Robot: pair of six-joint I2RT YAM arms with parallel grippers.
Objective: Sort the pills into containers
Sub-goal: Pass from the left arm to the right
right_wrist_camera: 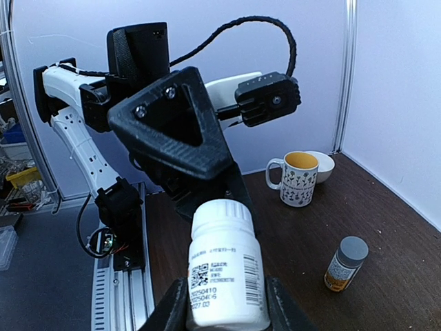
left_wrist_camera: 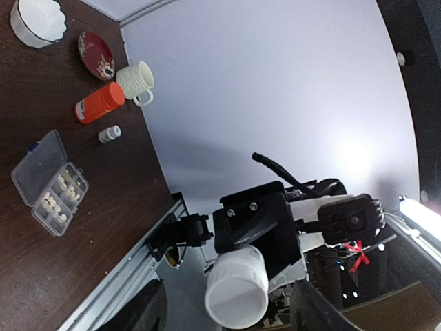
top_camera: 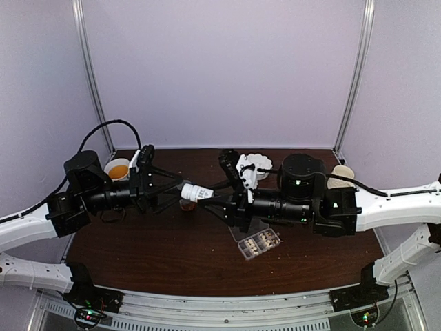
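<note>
Your right gripper (right_wrist_camera: 224,314) has its fingers (right_wrist_camera: 172,312) clamped on the lower body of a white bottle (right_wrist_camera: 224,265), holding it in the air above the middle of the table (top_camera: 172,255) with the capped end pointing at your left gripper (top_camera: 171,192). Your left gripper's fingers (left_wrist_camera: 148,307) stand apart on either side of that capped end, and the left wrist view shows a gap between each finger and the bottle, so that gripper holds nothing. The pills (left_wrist_camera: 52,203) lie in the cells (left_wrist_camera: 69,185) of the box (left_wrist_camera: 38,165), which sits flat on the table with its clear lid swung open beside it, nearer the front edge and under your right arm, well apart from both grippers. A grey-capped bottle (right_wrist_camera: 346,263) stands upright on the table just below the white bottle. An orange bottle (left_wrist_camera: 100,102) stands upright beyond the box, and a mug (top_camera: 118,169) with a yellow inside stands beside your left arm
</note>
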